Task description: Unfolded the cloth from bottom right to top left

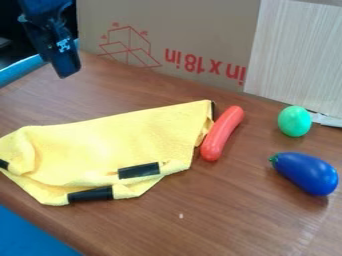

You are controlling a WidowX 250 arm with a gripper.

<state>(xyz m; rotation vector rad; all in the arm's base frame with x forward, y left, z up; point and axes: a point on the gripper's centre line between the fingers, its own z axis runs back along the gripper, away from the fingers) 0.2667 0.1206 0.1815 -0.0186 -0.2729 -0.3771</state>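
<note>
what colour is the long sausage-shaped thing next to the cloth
The sausage-shaped thing is red, best seen in the camera view.

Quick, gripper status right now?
Gripper: can't tell whether open or closed; no object visible in it, and it is up at the view's upper left, apart from the yellow cloth.

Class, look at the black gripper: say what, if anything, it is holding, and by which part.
Nothing is held: the gripper hangs at upper left, apart from the yellow cloth.
</note>
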